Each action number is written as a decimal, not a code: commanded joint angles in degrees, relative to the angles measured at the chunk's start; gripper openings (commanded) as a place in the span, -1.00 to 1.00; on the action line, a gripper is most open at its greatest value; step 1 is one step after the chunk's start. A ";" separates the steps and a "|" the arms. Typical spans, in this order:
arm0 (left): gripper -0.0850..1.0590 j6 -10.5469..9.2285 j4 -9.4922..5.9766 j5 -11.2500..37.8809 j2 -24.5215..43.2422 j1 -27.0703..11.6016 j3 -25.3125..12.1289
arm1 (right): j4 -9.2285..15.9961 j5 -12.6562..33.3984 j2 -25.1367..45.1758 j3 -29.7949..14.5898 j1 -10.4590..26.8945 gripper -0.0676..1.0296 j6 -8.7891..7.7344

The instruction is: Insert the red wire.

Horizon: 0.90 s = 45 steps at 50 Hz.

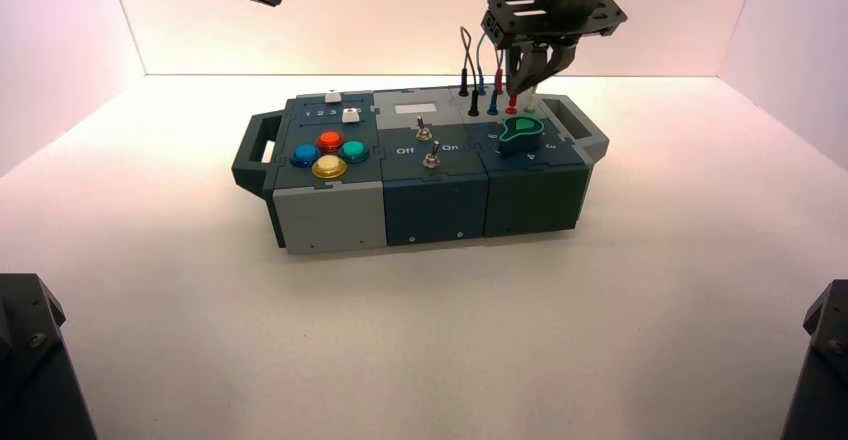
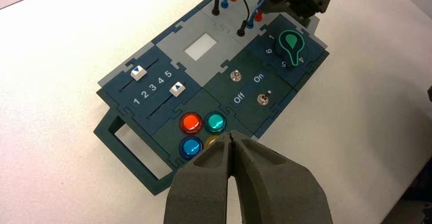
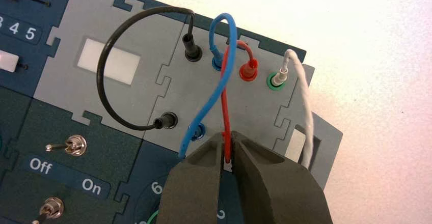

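Observation:
The red wire (image 3: 224, 102) arches up from a red plug (image 3: 247, 70) seated in the far row of sockets on the box's grey panel (image 3: 254, 107). My right gripper (image 3: 227, 136) is shut on the wire's near stretch, which runs down between the fingers. The wire's near end is hidden behind them. From above, the right gripper (image 1: 530, 75) hangs over the box's back right corner, with the near red plug (image 1: 511, 105) standing just below it. My left gripper (image 2: 232, 135) is shut and empty, hovering above the coloured buttons (image 2: 192, 123).
A black wire (image 3: 102, 81) and a blue wire (image 3: 224, 76) loop between neighbouring sockets. A white wire (image 3: 305, 112) rises from the green socket. The green knob (image 1: 521, 132) sits just in front of the sockets, and two toggle switches (image 1: 425, 132) stand mid-box.

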 commanded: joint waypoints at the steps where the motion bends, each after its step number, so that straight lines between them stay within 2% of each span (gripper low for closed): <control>1: -0.90 0.18 -0.18 -0.53 -0.09 -0.18 -1.76 | 0.00 -0.26 0.26 -0.53 0.26 -0.92 0.00; 14: -0.90 0.18 -0.18 -0.70 0.35 -0.18 -1.67 | 0.09 -0.26 1.05 0.09 0.26 -0.92 0.00; 18: -0.90 0.26 -0.18 -0.70 0.44 -0.18 -1.67 | 0.00 1.14 0.53 -0.09 0.26 -0.92 0.00; 22: -0.90 0.26 -0.18 -0.70 0.44 -0.18 -1.67 | 0.00 3.34 0.44 -0.79 0.26 -0.79 -0.18; 25: -0.90 0.18 -0.18 -0.70 0.44 -0.18 -1.76 | 0.00 4.31 0.35 -1.14 0.26 -0.52 -0.18; 29: -0.90 0.18 -0.18 -0.79 0.44 -0.18 -1.85 | 0.00 5.10 0.18 -1.32 0.26 -0.29 -0.18; 45: -0.90 0.18 0.09 -0.88 0.44 0.09 -2.20 | -0.09 10.20 -2.11 -1.76 0.26 -0.29 -0.18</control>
